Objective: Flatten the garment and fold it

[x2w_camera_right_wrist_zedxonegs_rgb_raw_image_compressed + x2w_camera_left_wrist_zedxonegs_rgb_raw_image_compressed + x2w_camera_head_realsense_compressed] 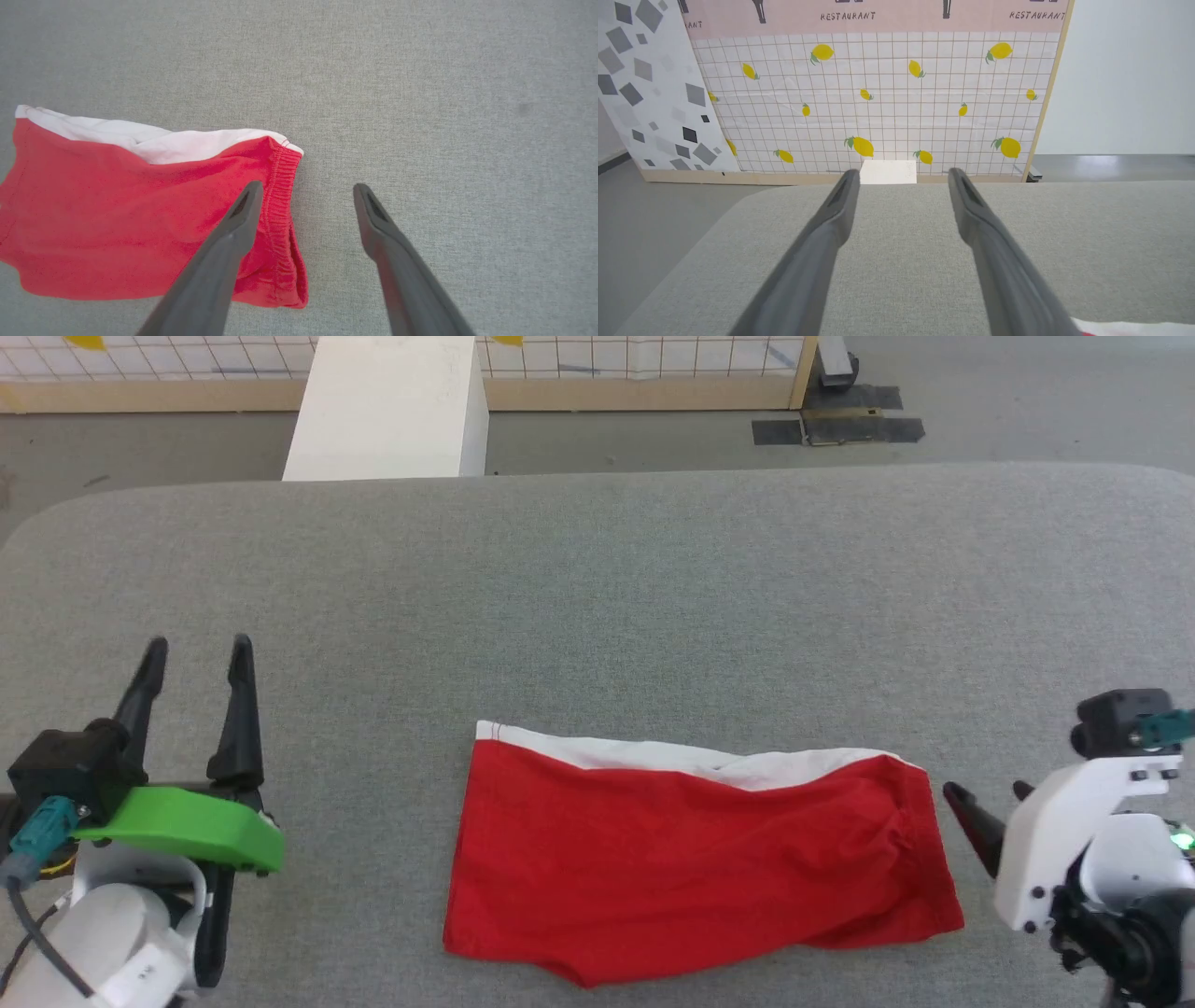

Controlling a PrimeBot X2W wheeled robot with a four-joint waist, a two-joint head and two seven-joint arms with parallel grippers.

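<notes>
Grey fabric tabletop (597, 569) before us carries the red garment (691, 859); our left gripper (200, 644) sits well to its left, our right gripper (987, 791) just beside its right edge, both spread wide, empty

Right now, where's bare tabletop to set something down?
Far half of the grey fabric-covered table, beyond the red fabric shorts with white trim, is bare; so is the strip between shorts and left pincer. Crowded: right pincer close beside the shorts.

The shorts (700, 859) are bright red, with a white band toward the far edge of the plain grey worktop (597, 579). The backdrop panel (887, 102) shows yellow lemons on a white grid, pink above.
</notes>
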